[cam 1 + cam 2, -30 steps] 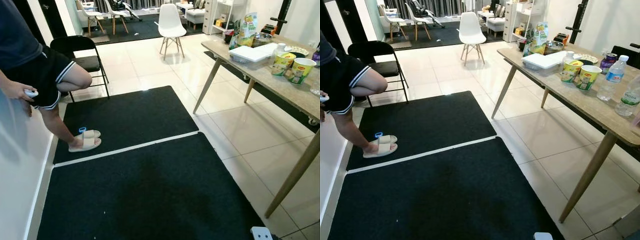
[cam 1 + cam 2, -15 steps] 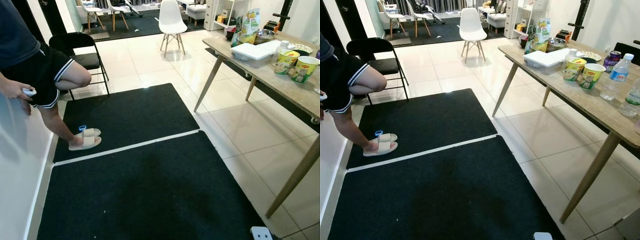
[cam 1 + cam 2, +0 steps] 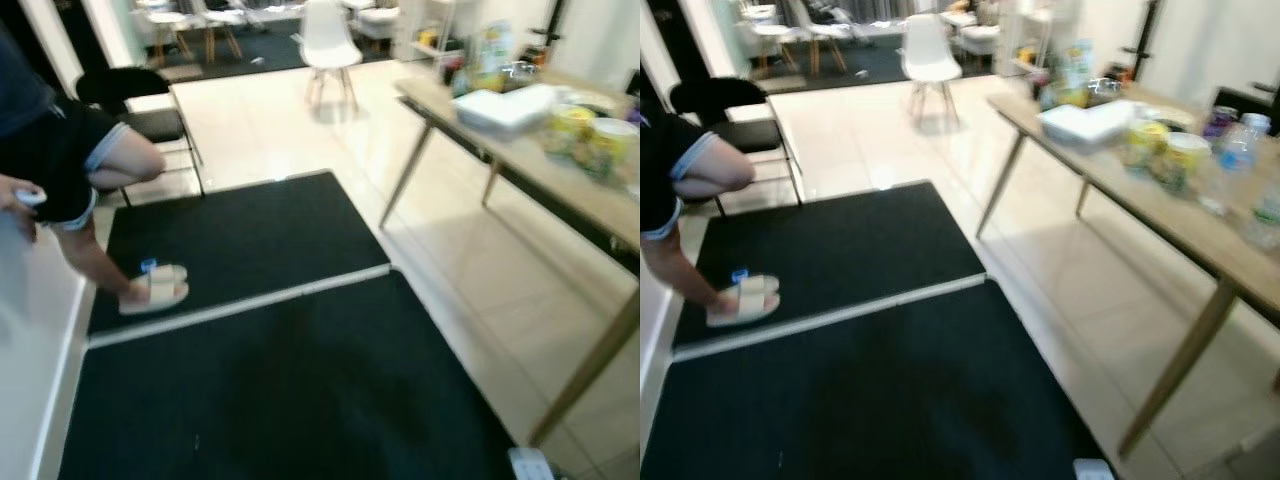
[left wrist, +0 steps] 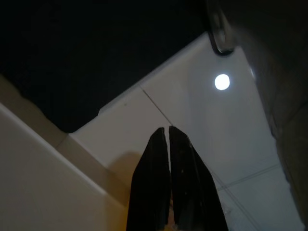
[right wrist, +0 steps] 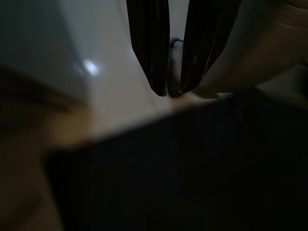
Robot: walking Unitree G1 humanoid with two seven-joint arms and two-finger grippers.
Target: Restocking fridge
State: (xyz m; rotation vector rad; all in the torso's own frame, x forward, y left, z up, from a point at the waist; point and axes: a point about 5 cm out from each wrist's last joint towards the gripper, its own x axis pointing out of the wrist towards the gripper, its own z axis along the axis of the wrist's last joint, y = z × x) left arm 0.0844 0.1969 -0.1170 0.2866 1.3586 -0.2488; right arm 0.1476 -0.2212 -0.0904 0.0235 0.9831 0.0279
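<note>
Living rm, tiled floor w/ black mats (image 3: 250,380); head views blurred, prob. robot walking. L gripper (image 4: 169,132) fingers pressed together, holding nothing; R gripper (image 5: 168,89) slightly parted, empty; both hang idle, judged transit. Stock, i.e. cups (image 3: 1170,155) and bottles (image 3: 1230,165), sits along far table (image 3: 1200,235) edge. Fridge unseen. Person (image 3: 70,160) stands at mat's L edge. Wrist views add floor only.
</note>
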